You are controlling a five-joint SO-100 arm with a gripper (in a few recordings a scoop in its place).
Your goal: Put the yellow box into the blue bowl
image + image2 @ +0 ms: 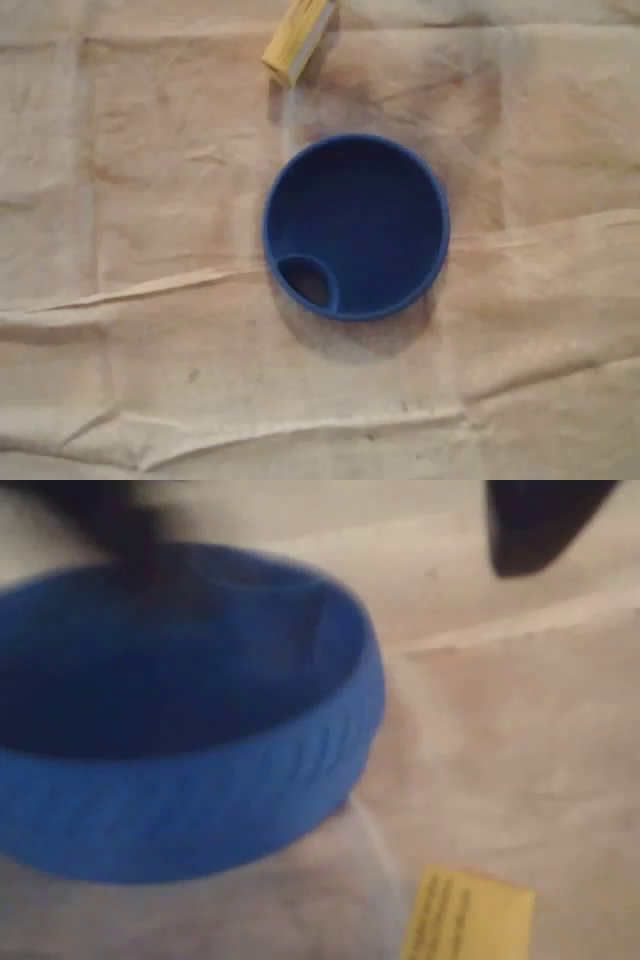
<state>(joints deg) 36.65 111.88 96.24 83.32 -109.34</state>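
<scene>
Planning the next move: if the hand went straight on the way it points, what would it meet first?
The hand would probably meet the blue bowl first; blur leaves depth unclear.

We see a pale, cream-coloured cloth [130, 180] spread over the whole surface and rumpled throughout. In the overhead view one long crease [130, 292] runs in from the left, another ridge [250, 432] lies near the bottom edge, and a few dark specks dot the lower part.

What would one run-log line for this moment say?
stage: before grasp | yellow box: on cloth, apart from blue bowl | blue bowl: no box inside | claw: open, holding nothing
</scene>
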